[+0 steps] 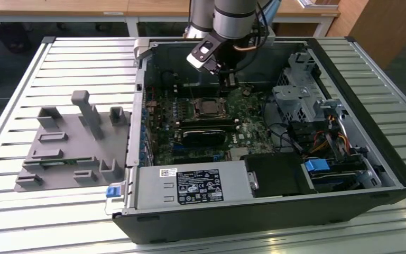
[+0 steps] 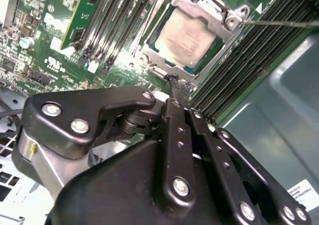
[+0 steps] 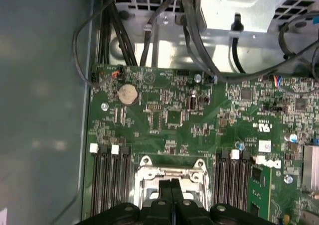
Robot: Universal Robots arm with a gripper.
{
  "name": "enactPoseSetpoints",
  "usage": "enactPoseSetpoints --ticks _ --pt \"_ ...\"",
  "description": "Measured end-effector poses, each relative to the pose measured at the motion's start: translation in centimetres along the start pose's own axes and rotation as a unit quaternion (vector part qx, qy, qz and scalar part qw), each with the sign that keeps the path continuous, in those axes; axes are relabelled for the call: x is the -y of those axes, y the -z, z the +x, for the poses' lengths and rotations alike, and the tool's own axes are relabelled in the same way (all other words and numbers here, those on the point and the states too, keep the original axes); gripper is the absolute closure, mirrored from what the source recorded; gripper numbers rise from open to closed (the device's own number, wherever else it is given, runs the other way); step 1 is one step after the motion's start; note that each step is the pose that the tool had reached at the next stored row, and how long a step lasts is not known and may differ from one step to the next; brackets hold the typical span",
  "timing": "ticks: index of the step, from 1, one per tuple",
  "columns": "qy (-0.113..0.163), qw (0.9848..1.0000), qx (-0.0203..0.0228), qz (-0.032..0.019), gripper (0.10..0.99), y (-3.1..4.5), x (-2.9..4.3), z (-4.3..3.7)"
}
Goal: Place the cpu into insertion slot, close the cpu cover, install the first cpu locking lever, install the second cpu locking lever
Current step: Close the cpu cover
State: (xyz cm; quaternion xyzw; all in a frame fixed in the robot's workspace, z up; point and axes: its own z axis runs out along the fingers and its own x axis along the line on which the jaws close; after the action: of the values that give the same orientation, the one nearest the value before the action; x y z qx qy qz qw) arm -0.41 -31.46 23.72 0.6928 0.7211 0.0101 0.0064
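At the edge of the insertion slot point(image 1: 207, 107), gripper point(image 2: 179, 83) has its fingers pinched together, nothing between them. Done: cpu point(image 2: 187, 36) seated there, cpu cover point(image 2: 214, 8) down over it. Left: the locking lever point(image 2: 279, 22) in sight looks unlatched, can't be sure

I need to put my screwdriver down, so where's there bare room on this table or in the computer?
Bare slats lie on the table nearer the camera than the grey fixture, and in a strip along the case on the exterior view's right. Inside the case it is crowded: board, cables, and the gripper beside the cpu.
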Motion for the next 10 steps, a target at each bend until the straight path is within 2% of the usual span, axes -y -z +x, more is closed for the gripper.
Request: enactPoseSetpoints --ticks 10 --pt "0.0 1.0 0.0001 0.0001 0.98 -0.39 0.66 -0.02"
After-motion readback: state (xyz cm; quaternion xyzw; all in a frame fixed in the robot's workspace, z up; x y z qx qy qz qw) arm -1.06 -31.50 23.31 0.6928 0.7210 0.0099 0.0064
